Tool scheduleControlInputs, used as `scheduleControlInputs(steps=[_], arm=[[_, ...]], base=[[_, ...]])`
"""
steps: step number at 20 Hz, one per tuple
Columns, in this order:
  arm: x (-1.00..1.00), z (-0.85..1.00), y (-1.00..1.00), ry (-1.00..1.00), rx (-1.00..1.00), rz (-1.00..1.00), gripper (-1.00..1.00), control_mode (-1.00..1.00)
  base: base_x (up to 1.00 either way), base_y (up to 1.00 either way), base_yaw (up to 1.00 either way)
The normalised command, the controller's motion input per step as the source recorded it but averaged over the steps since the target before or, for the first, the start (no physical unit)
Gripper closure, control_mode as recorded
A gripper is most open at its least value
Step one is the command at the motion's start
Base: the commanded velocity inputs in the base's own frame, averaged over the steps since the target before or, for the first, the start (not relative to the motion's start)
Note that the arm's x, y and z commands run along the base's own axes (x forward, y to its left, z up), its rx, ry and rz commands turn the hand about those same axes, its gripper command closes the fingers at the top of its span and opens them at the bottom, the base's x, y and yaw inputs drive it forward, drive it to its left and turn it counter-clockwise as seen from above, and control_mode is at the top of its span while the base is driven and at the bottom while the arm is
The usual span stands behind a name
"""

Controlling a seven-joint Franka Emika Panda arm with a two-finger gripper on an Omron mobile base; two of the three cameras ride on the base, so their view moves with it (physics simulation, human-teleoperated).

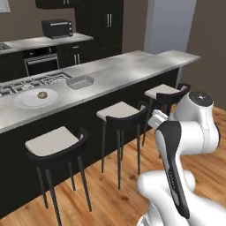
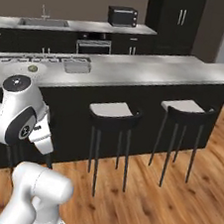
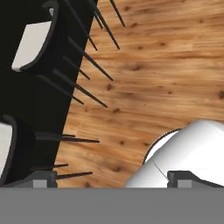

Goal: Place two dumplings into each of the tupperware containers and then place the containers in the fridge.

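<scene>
My jaws are spread wide with nothing between them, aimed down at the wood floor (image 3: 166, 65) beside the stools (image 1: 121, 112). One dumpling (image 1: 42, 94) sits on the white plate (image 1: 26, 102) on the counter (image 1: 132, 70), a grey tub (image 1: 80, 81) just beyond. Reaching over those stools, I could clip a backrest.

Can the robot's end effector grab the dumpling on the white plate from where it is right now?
Probably not. The end effector is open and pointing at the wooden floor, while the dumpling sits up on the counter, beyond the stools. The base likely needs to drive closer.
</scene>
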Motion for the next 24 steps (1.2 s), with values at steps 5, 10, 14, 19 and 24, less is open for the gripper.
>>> scheduleControlInputs(steps=[5, 10, 14, 19, 24], arm=[[0.00, 0.00, 0.00, 0.00, 0.00, 0.00, -1.00, 1.00], [0.00, 0.00, 0.00, 0.00, 0.00, 0.00, -1.00, 1.00], [0.00, 0.00, 0.00, 0.00, 0.00, 0.00, -1.00, 1.00], [0.00, 0.00, 0.00, 0.00, 0.00, 0.00, -1.00, 1.00], [0.00, 0.00, 0.00, 0.00, 0.00, 0.00, -1.00, 1.00]], base=[[0.00, 0.76, 0.40], [0.00, 0.61, 0.36], [0.01, 0.60, 0.22], [0.21, 0.67, 0.14], [0.44, 0.65, 0.16]])
